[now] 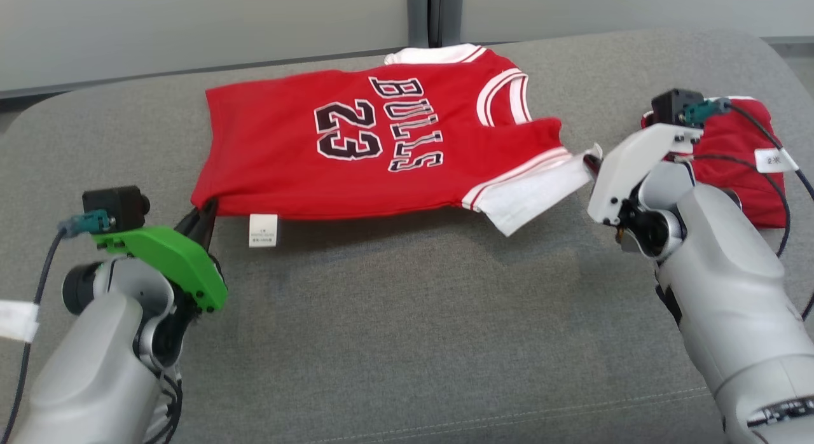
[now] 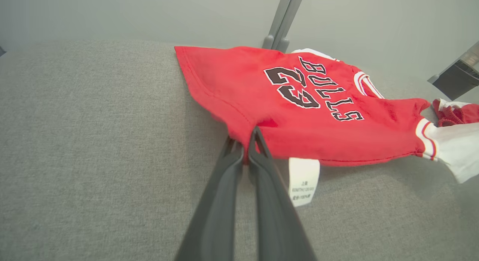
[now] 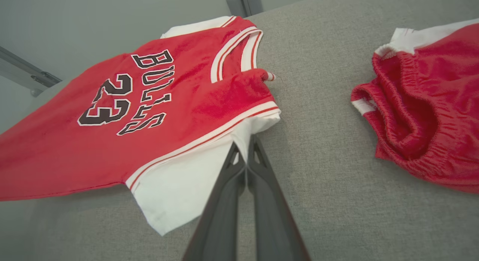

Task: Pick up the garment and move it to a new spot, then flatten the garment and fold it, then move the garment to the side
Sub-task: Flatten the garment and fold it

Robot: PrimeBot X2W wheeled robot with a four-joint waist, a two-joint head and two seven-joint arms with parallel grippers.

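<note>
Head view: garment (image 1: pixel 369 151) spans left gripper (image 1: pixel 207 214) to right gripper (image 1: pixel 589 165).

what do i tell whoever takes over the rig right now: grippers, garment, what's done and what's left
Left gripper: shut on the jersey at its near hem corner.
Right gripper: shut on the jersey's white sleeve.
Jersey: stretched between the two grippers, printed side up, near edge lifted off the grey cushion, far edge resting on it.
Red shorts: bunched on the cushion to the right, apart from the jersey.
Done: jersey gripped and spread.
Left: lay it flat, fold it, move it to the side.
</note>
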